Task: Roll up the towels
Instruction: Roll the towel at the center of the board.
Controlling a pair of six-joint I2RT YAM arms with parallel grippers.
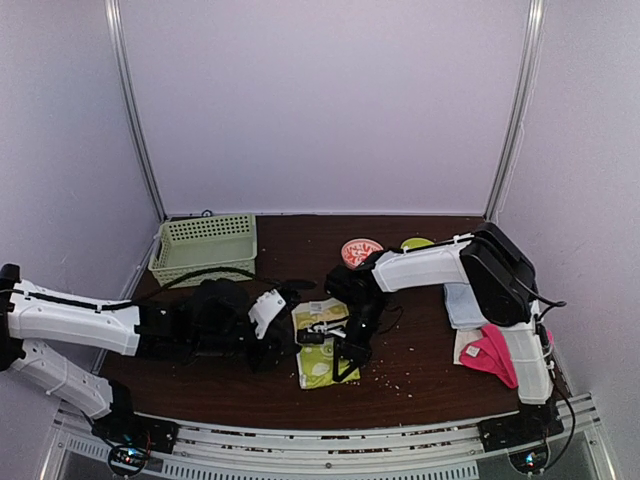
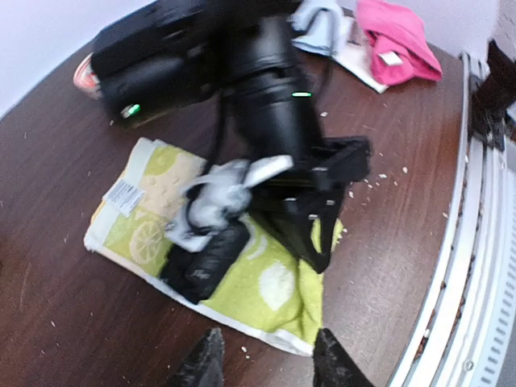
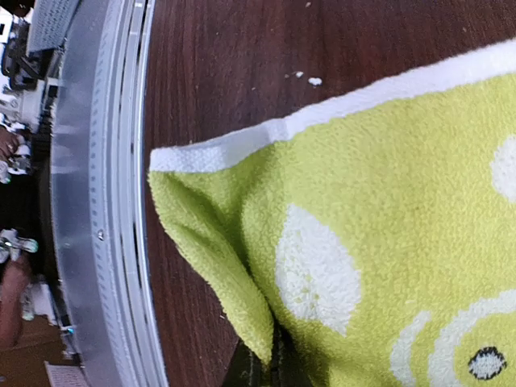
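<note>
Lab test cell: white panel walls (image 1: 320, 100), aluminium rail (image 1: 330, 452), wooden table (image 1: 425, 385).

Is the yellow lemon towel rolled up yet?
Not rolled. The yellow-green patterned cloth towel lies mostly flat, one edge pinched up in the jaws of the right gripper.

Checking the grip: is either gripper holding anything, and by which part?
Right gripper pinches the lemon-print yellow towel by a fold at its edge nearest the front rail; left gripper, open, holds nothing.
</note>
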